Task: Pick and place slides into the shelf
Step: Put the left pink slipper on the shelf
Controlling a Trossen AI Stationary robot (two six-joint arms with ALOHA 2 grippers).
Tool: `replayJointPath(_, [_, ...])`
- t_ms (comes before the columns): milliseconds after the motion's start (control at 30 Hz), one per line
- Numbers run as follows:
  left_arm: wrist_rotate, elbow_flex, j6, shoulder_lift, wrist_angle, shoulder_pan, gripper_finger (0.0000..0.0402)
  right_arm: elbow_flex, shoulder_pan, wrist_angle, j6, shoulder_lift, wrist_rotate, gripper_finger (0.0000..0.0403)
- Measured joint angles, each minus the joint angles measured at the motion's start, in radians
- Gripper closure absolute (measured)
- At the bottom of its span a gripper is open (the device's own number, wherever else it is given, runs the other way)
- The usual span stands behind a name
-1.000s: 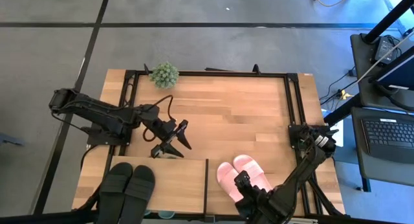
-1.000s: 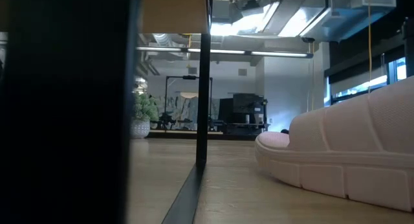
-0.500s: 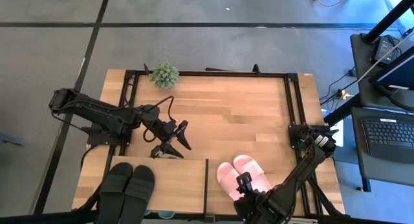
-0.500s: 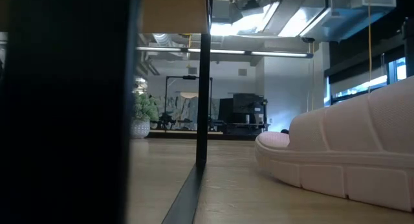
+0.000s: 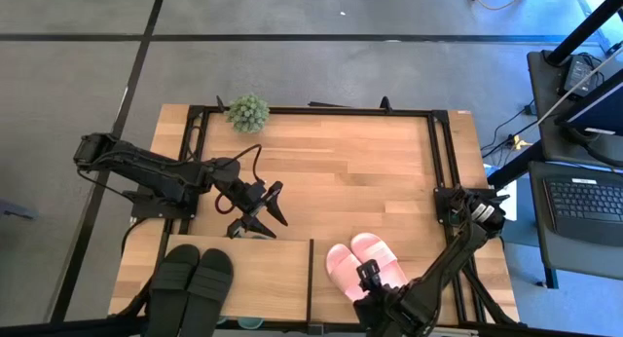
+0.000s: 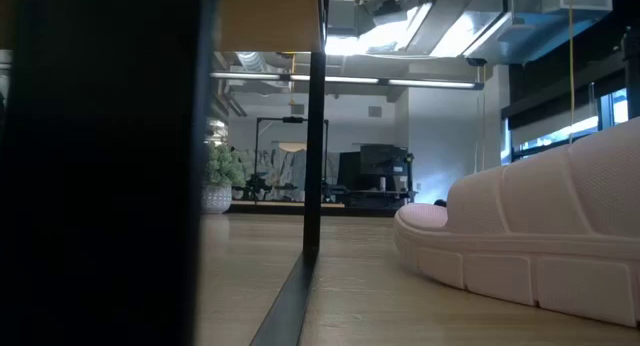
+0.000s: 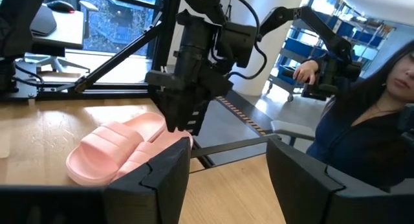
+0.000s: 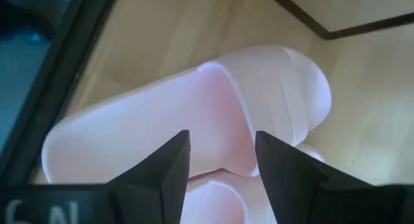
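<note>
A pair of light pink slides (image 5: 365, 262) lies side by side on the wood right of the shelf's black divider (image 5: 311, 279). They also show in the low view (image 6: 530, 236) and the left wrist view (image 7: 123, 146). A dark pair of slides (image 5: 192, 279) rests on the left end of the shelf's top board (image 5: 258, 279). My right gripper (image 5: 367, 276) is open and points steeply down over the near end of the pink pair (image 8: 194, 114). My left gripper (image 5: 265, 210) is open and hangs level above the table's middle left, pointing at the pink pair. My right gripper comes from above at the near end of one pink slide (image 8: 220, 120), with its fingers (image 8: 169, 169) standing across that slide's inner edge. I cannot tell whether they touch it. The slide lies flat on the wood.
A small potted plant (image 5: 246, 112) stands at the table's far left corner. The black frame (image 5: 438, 171) runs along the table's sides. Bare wood lies between the arms. Beyond the table, a person (image 7: 381, 120) shows in the left wrist view.
My right gripper has sunk a little toward the pink slides and rolled about its own line. The slides lie where they were.
</note>
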Motion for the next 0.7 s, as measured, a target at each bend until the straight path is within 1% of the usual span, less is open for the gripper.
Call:
replayJointPath(200, [0.0,0.0,0.01,0.0,-0.003,0.0,0.0207,0.0,0.0,-0.004,-0.177,0.003,0.01,0.0226])
replayJointPath(267, [0.0,0.0,0.01,0.0,-0.009,0.0,0.0207,0.0,0.0,-0.016,-0.199,0.013,0.056,0.0226])
replayJointPath(333, [0.0,0.001,0.01,0.0,-0.024,0.0,0.0207,0.0,-0.004,-0.02,-0.202,0.029,0.084,0.0226])
replayJointPath(500, [0.0,0.001,0.011,0.0,-0.059,0.0,0.0207,0.0,-0.018,-0.029,-0.205,0.072,0.098,0.0226])
replayJointPath(700, [0.0,0.001,0.011,0.0,-0.066,0.0,0.0207,0.0,-0.041,-0.092,-0.144,0.119,0.139,0.0226])
